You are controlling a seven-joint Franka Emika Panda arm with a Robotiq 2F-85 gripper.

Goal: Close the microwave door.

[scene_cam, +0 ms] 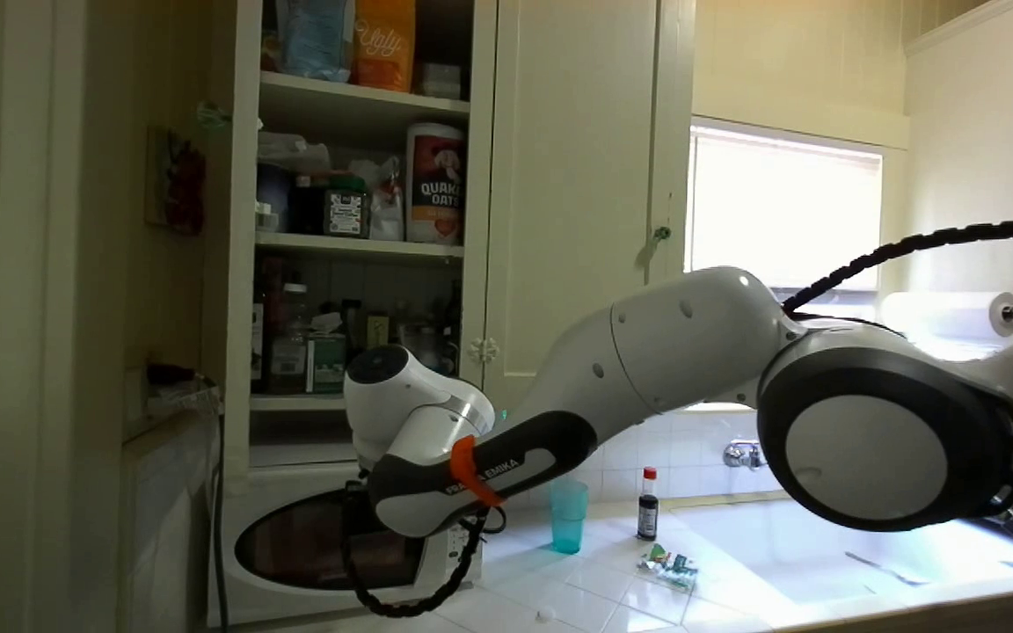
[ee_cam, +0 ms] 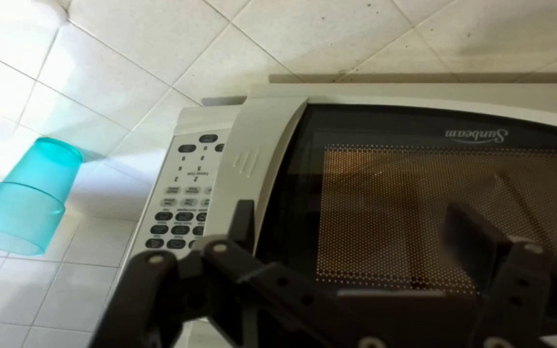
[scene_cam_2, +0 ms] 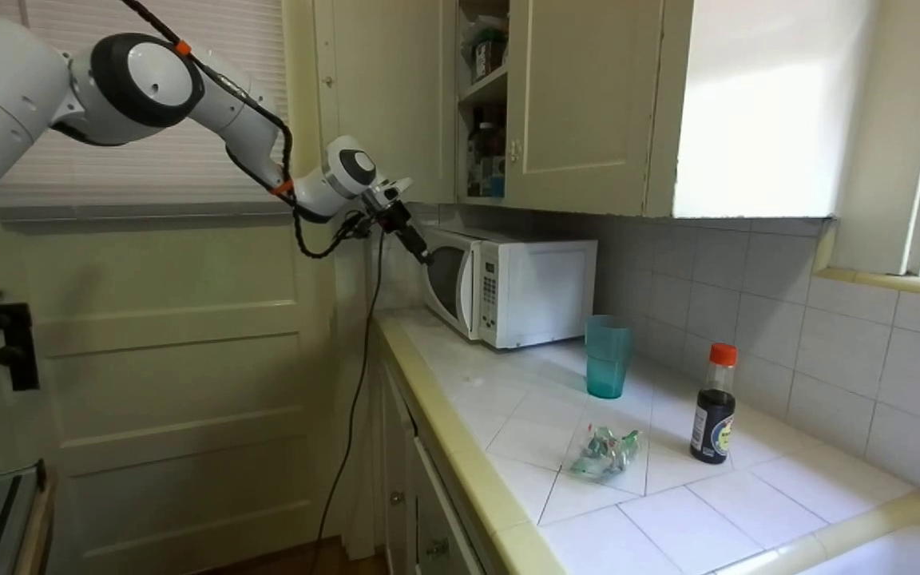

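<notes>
The microwave door (scene_cam_2: 466, 291) has a white frame and a dark window. It stands slightly ajar, its handle edge a little in front of the button panel (scene_cam_2: 489, 295). In the wrist view, upside down, the door (ee_cam: 404, 193) fills the right half and its handle edge covers part of the keypad. The door also shows in an exterior view (scene_cam: 295, 541), partly behind the arm. My gripper (ee_cam: 351, 212) is open and empty in front of the door, one finger over the handle edge and one over the window. In an exterior view, my gripper (scene_cam_2: 426, 257) is at the door's upper part; contact cannot be told.
The white microwave body (scene_cam_2: 548, 291) stands on the tiled counter (scene_cam_2: 508, 399) below cream cabinets (scene_cam_2: 588, 96). A teal cup (scene_cam_2: 608, 359), a dark sauce bottle (scene_cam_2: 713, 415) and a crumpled wrapper (scene_cam_2: 605, 454) are on the counter. A cable (scene_cam_2: 356, 399) hangs beside the counter.
</notes>
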